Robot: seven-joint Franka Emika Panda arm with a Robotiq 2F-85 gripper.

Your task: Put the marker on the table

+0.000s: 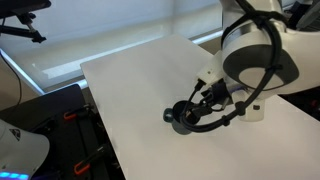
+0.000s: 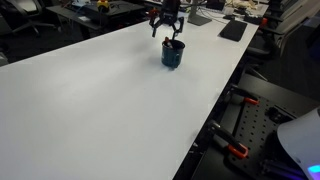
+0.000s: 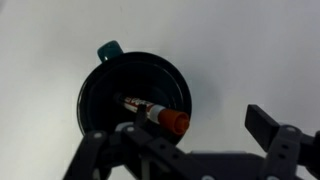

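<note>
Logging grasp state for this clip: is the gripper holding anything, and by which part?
Nothing is held: the gripper hangs open above the mug, with the marker lying inside it.

One marker (image 3: 155,113); one mug (image 3: 135,100)

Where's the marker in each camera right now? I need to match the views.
In an exterior view: not discernible; only the mug shows, right of centre.
In an exterior view: too small to tell; the mug sits top centre.
Wrist view: the marker lies inside the mug, red-orange end toward lower right.
Shared landmark: the dark mug on the white table.
</note>
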